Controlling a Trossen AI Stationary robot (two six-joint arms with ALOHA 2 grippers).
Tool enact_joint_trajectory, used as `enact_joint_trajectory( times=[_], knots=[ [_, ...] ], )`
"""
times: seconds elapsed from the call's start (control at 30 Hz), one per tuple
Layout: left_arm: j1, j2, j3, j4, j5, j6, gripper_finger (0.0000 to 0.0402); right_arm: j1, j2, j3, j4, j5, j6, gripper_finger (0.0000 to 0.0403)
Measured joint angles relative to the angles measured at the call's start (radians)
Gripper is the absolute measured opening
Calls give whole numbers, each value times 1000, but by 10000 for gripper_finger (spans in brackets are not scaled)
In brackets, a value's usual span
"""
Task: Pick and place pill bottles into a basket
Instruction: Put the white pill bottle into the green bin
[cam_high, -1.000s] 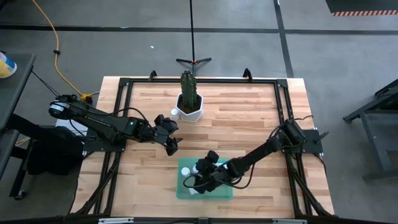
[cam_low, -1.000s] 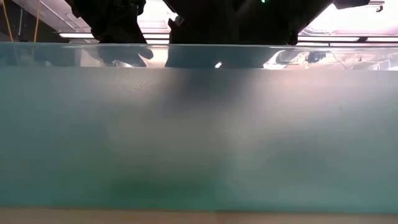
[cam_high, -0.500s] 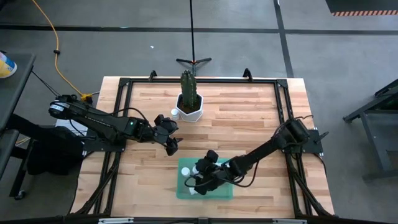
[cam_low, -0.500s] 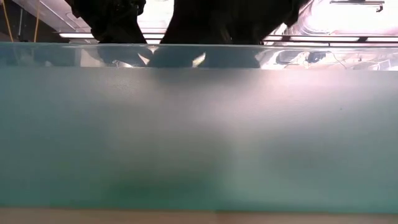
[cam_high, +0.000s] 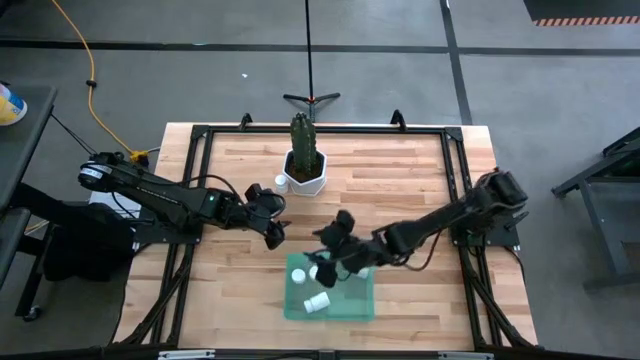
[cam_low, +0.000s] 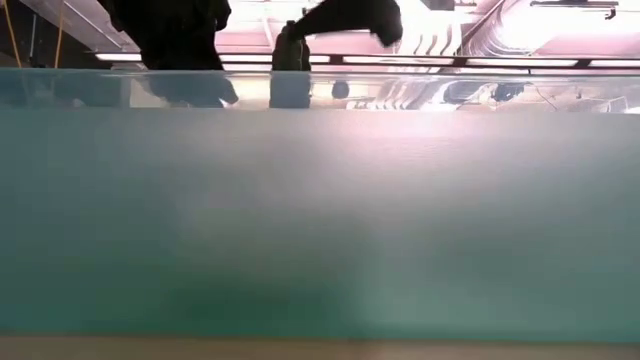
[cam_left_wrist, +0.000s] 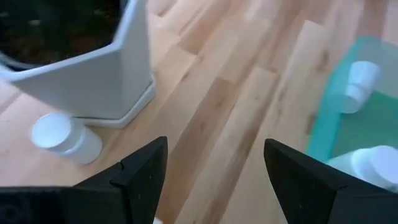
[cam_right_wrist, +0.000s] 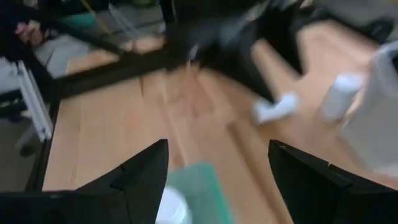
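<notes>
The green basket (cam_high: 345, 300) stands at the table's near middle, and its wall fills the low view (cam_low: 320, 220). Pill bottles lie in it (cam_high: 317, 301) (cam_high: 298, 277) (cam_left_wrist: 360, 78). My right gripper (cam_high: 328, 262) hangs open above the basket's far edge, nothing between its fingers (cam_right_wrist: 217, 180). Another bottle (cam_high: 281, 184) (cam_left_wrist: 65, 138) stands on the table against the white pot (cam_high: 305, 172). One more (cam_right_wrist: 277, 107) lies on its side on the table below my left gripper (cam_high: 272, 232). That gripper hangs open left of the basket, its fingers (cam_left_wrist: 211, 186) bare.
The white hexagonal pot with a green cactus (cam_high: 303, 140) stands at the far middle of the table. A black frame (cam_high: 200, 140) runs round the table's edges. Bare wood (cam_high: 400, 180) lies between the pot and the right arm.
My right gripper has risen out of the basket and gone toward the table's far edge. A bottle that lay under it now shows lying in the basket.
</notes>
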Motion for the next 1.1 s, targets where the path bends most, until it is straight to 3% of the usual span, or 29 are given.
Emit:
enact_joint_trajectory(
  times=[0.17,0.33,0.5,0.77,1.1],
  knots=[
    [0,-3,0,-80,-107,-117,298,-15,-118,0,-25,76,-100,266],
    [21,-3,0,-246,-148,-377,298,-18,-218,0,-69,169,-170,266],
    [95,-3,0,-357,-5,-582,298,-18,-288,0,-140,235,-201,266],
    [235,-3,0,-332,240,-595,312,-35,-314,0,-220,228,-226,266],
    [350,40,1,-286,392,-568,361,-70,-314,0,-274,145,-262,266]
  ],
)
